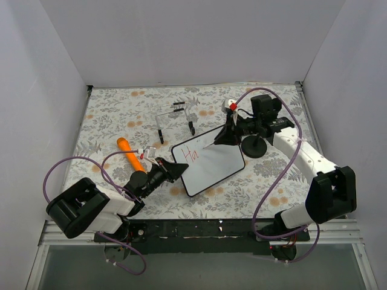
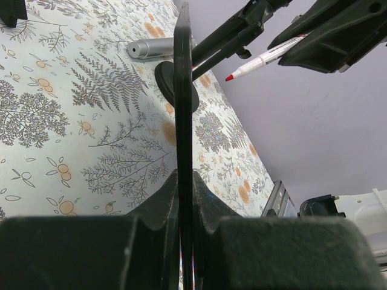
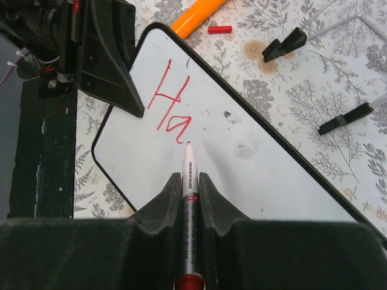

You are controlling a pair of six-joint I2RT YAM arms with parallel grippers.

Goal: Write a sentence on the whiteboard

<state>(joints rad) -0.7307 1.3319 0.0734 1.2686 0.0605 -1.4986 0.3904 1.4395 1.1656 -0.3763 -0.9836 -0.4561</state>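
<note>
The whiteboard [image 1: 211, 166] is held up slanted over mid-table, with the red letters "Ha" [image 1: 191, 153] at its upper left, the start of the sentence. My left gripper [image 1: 176, 171] is shut on the board's left edge. From the left wrist the board [image 2: 183, 115] shows edge-on between the jaws of the left gripper [image 2: 184, 174]. My right gripper [image 3: 189, 176] is shut on a red-tipped white marker [image 3: 188, 158]. Its tip sits just right of the "a" [image 3: 175, 124] on the whiteboard [image 3: 266, 169]; whether it touches the surface I cannot tell.
A thick orange tube [image 1: 130, 153] and a small red cap [image 3: 219, 29] lie left of the board. A clear wire stand with black feet [image 1: 175, 118] stands behind it. A black round base [image 1: 254, 147] sits at the board's right corner, and a silver cylinder [image 2: 148, 47] lies beyond it.
</note>
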